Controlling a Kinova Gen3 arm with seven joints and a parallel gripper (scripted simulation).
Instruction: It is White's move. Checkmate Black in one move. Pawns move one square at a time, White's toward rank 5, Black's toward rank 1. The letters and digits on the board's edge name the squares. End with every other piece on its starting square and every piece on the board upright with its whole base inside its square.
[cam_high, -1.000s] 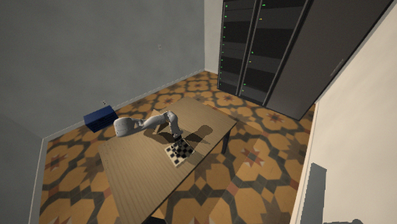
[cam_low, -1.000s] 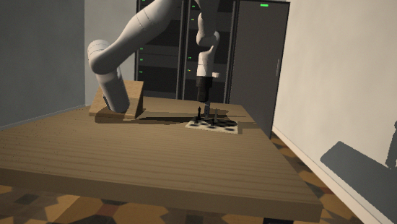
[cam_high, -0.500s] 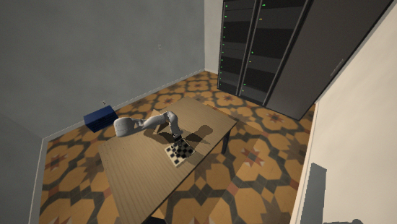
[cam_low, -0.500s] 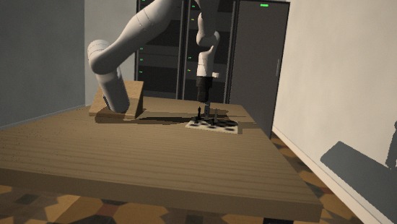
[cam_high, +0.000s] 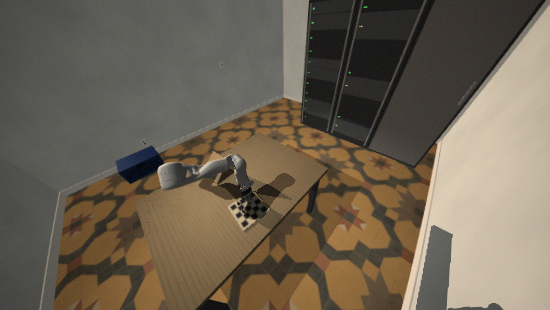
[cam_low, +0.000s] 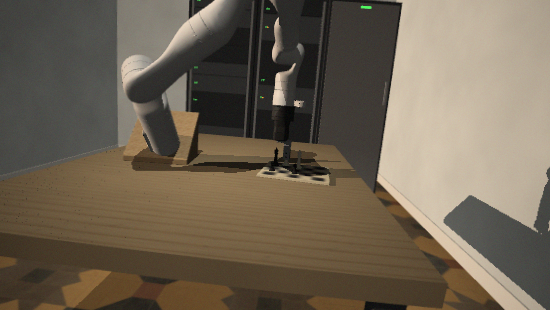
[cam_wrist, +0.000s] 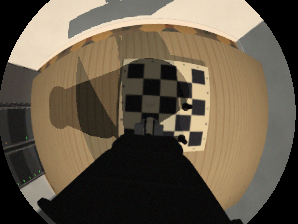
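We read the end effector (cam_low: 286, 148) as clamped on a chess piece (cam_wrist: 149, 124), a pale one in the wrist view, its type too small to name. The piece hangs directly beneath the fingers with its long axis vertical, in line with the descending forearm (cam_low: 283, 90). Below it lies the chessboard (cam_low: 295, 175), at the counter's (cam_low: 200, 210) far right part. In the exterior view, a dark, tall piece (cam_low: 275, 156) stands just left of the end effector and another dark piece (cam_low: 299, 159) just right of it, so we judge the corridor between them narrow. Whether the held base touches the board, we cannot tell. We judge the coming move a vertical one onto the target square, which the frames leave unreadable.
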